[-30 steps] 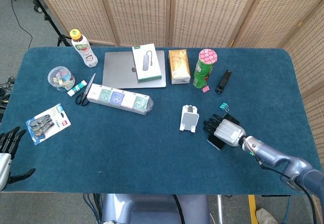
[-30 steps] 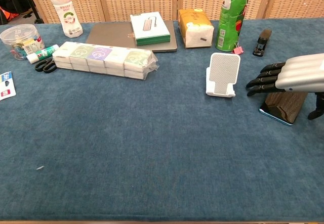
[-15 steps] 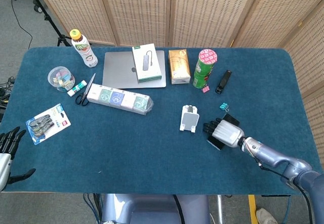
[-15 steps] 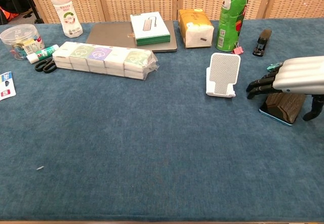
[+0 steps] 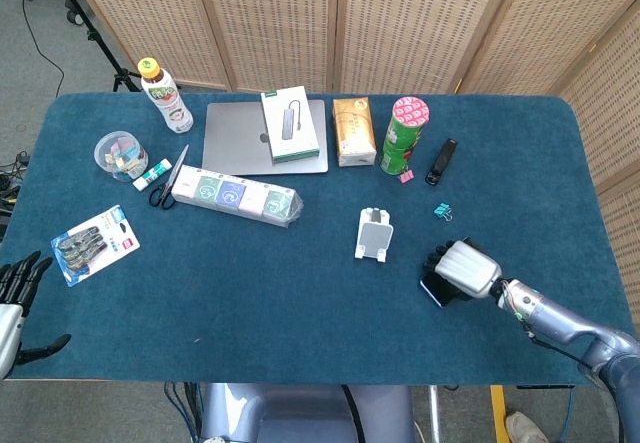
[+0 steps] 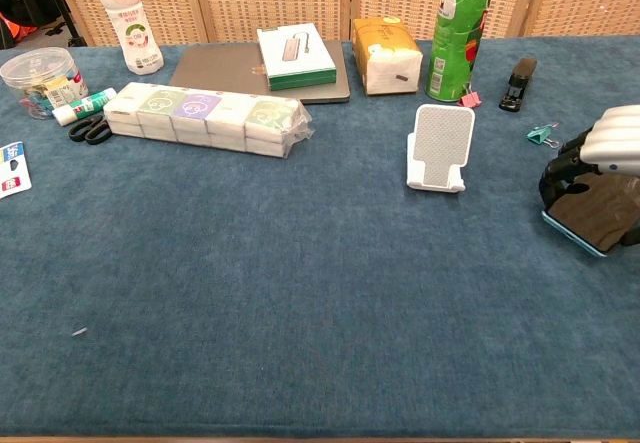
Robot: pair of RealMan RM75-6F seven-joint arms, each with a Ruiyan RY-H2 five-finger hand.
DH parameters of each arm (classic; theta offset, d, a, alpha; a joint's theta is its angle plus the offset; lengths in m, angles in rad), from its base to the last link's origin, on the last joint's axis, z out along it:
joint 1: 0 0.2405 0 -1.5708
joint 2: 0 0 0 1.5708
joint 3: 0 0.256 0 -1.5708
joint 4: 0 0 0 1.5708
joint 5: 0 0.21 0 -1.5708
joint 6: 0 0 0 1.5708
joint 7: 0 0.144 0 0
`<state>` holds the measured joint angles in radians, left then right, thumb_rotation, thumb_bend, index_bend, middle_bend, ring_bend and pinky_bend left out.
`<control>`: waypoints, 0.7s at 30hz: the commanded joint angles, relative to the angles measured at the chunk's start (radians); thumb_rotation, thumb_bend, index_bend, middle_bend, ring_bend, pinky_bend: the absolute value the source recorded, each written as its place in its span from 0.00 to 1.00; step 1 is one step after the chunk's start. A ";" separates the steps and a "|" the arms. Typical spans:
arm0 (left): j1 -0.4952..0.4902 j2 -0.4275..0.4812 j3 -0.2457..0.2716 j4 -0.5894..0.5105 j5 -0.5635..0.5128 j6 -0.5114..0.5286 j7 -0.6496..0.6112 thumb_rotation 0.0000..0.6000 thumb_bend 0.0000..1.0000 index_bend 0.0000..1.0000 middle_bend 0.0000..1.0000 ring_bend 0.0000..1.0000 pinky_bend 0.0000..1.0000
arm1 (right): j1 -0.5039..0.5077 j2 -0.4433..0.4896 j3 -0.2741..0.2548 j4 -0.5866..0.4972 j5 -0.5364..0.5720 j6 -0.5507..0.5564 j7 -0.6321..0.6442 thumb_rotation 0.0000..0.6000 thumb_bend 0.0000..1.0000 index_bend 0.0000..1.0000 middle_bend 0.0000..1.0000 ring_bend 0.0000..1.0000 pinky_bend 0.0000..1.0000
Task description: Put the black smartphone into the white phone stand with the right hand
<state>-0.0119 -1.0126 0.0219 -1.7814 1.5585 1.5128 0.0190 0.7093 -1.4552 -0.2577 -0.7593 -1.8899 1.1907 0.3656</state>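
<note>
The black smartphone [image 6: 592, 214] lies tilted at the right of the table, its near edge on the cloth; in the head view the smartphone [image 5: 434, 288] shows just left of my right hand [image 5: 466, 268]. My right hand [image 6: 607, 144] grips it, fingers curled over its upper edge. The white phone stand [image 5: 374, 235] stands upright and bare to the left of the phone, about a hand's width away; in the chest view the stand [image 6: 439, 149] faces me. My left hand [image 5: 14, 298] hangs off the table's front left corner, fingers spread, holding nothing.
A teal binder clip [image 6: 541, 134] lies just behind the right hand. A green can [image 5: 404, 135], black stapler [image 5: 440, 161], tissue pack [image 5: 353, 131], laptop [image 5: 230, 140] with a box, a long snack pack [image 5: 236, 195], scissors [image 5: 168, 178], bottle [image 5: 165, 95] and jar [image 5: 120, 154] fill the back.
The right hand's fingers have curled from stretched out over the phone to closed around it. Hand and phone have shifted right, away from the stand. The left hand has not moved.
</note>
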 commanded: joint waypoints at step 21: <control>0.007 0.011 0.009 0.003 0.027 0.020 -0.032 1.00 0.00 0.00 0.00 0.00 0.00 | 0.063 0.203 0.186 -0.390 -0.012 0.169 -0.547 1.00 0.00 0.63 0.54 0.40 0.47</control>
<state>-0.0055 -1.0023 0.0303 -1.7785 1.5847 1.5317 -0.0122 0.7373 -1.3044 -0.1277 -1.0352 -1.9040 1.3737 -0.0513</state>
